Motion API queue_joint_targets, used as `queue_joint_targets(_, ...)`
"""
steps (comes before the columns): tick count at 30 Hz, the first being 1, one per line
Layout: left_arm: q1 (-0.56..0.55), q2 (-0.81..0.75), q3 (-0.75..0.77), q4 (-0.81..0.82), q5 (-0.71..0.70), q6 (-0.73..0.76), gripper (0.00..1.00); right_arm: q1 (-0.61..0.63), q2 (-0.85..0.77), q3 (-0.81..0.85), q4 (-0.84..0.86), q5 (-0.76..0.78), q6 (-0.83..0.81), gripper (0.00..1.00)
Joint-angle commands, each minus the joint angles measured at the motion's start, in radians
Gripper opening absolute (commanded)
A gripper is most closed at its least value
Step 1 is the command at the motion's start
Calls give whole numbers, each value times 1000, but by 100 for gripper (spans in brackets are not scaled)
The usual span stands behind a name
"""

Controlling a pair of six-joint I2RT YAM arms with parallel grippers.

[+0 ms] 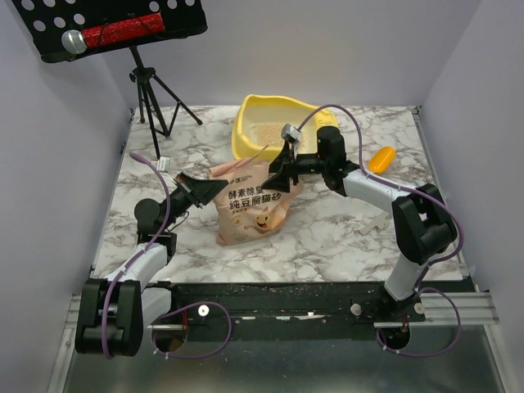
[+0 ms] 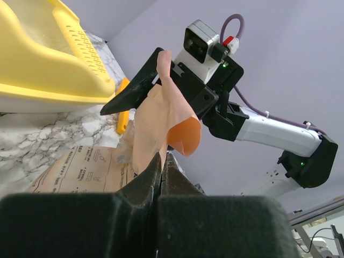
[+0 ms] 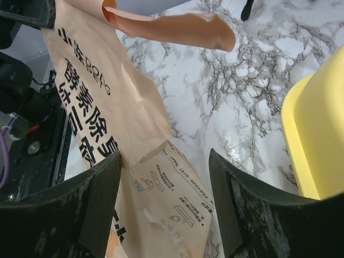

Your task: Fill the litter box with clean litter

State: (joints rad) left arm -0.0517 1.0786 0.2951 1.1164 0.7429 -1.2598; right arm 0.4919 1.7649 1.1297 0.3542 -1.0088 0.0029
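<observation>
Clearly, bag [image 1: 250,205] printed 酵素除臭 纯豆腐猫砂, near litter box [image 1: 244,127]

The top external camera looks down from above and behind the arm bases over the whole marble table [image 1: 344,233]. The left wrist camera sits low, facing upward toward the right arm [image 2: 269,131]. The right wrist camera looks steeply down, close in. All three share the bag [image 1: 250,205] and the litter box [image 1: 246,123].

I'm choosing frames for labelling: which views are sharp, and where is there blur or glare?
Top external: even light, sharp, soft shadows around the bag. Left wrist: left pincer dark and blurred up close, bag sharp. Right wrist: glare on the table beside the litter box; right pincer's fingers dark.
</observation>
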Motion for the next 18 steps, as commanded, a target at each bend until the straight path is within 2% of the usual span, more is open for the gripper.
queue_joint_targets(1,7,-40,27,180,-22,-30,0,7,-28,-7,40,-10,-15,73)
queue_joint_targets(4,9,-37,27,191,-17,-33,0,8,8,1,144,-117,95,74)
queue_joint_targets(10,7,-26,29,195,-13,-36,0,13,71,-10,461,-240,333,73)
queue_joint_targets(16,7,-22,30,200,-13,-38,0,20,146,-34,829,-306,607,73)
queue_joint_targets(18,7,-19,32,203,-14,-39,0,23,163,-36,877,-318,646,73)
